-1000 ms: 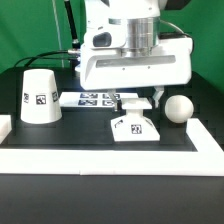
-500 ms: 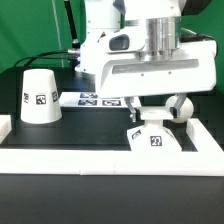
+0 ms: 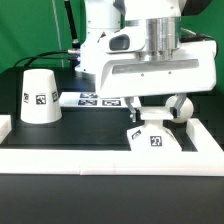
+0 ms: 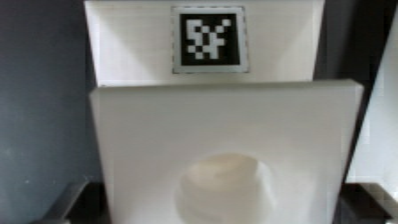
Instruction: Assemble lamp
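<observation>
Exterior view: base (image 3: 155,140) is now by the tabletop's front edge, toward the exterior view's right corner. A second ago it was mid-tabletop, and it hasn't shifted in the last half-second. Reposition isn't done yet. Bulb (image 3: 180,108) is just behind it. Gripper (image 3: 150,118) is on the base.
Wrist view: base (image 4: 214,130) fills the frame. Jaws are wide, straddling it, apparently clamped on its sides.

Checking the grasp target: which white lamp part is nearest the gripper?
The flat square base, directly below the gripper; the ball-topped bulb sits beside it, the cone shade far on the exterior view's left.
</observation>
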`<act>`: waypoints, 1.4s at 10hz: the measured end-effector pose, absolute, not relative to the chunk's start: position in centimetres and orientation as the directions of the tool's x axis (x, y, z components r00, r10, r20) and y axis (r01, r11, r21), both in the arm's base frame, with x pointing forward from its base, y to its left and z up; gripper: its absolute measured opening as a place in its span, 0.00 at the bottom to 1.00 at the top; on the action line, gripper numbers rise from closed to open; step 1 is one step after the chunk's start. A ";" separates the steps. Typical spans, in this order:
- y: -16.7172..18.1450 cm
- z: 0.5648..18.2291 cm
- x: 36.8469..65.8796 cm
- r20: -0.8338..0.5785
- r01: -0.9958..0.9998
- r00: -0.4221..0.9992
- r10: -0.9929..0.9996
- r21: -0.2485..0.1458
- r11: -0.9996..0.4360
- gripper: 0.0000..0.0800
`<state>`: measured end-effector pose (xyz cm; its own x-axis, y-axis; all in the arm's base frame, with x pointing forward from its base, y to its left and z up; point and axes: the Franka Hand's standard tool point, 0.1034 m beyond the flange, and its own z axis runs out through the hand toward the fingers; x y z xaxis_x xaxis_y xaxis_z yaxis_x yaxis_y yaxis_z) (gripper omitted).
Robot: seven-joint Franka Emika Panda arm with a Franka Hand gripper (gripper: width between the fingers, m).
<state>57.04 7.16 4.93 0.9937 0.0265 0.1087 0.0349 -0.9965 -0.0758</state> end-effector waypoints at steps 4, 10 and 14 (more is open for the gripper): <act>8.9 5.0 59.4 0.154 0.045 0.988 0.032 -0.082 -0.996 0.67; 9.9 5.0 61.5 0.199 0.054 0.979 0.036 -0.086 -0.995 0.67; 10.0 5.1 62.1 0.205 0.023 0.979 0.004 -0.093 -0.995 0.67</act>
